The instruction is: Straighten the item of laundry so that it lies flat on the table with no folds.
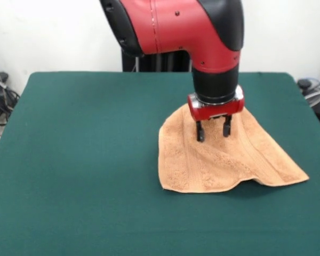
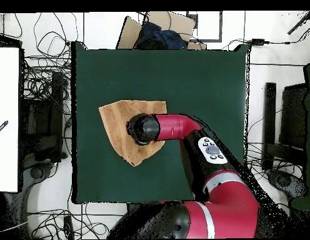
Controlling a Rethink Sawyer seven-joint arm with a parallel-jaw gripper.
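Note:
The peach-tan towel (image 1: 218, 160) lies on the dark green table (image 1: 85, 160), right of centre in the front view, with a fold running across it and its near right edge lifted a little. In the overhead view the towel (image 2: 120, 122) lies left of centre, partly hidden by the arm. My gripper (image 1: 213, 133) hangs straight down over the towel's far middle part, its two fingers (image 1: 200, 132) apart, tips at or just above the cloth. In the overhead view the wrist (image 2: 144, 129) hides the fingers. No tag shows.
The arm (image 2: 182, 128) reaches in from the robot's base over the table. Cables and black gear (image 1: 0, 96) lie off the table's edges on both sides. A cardboard box (image 2: 157, 28) stands beyond the far edge in the overhead view.

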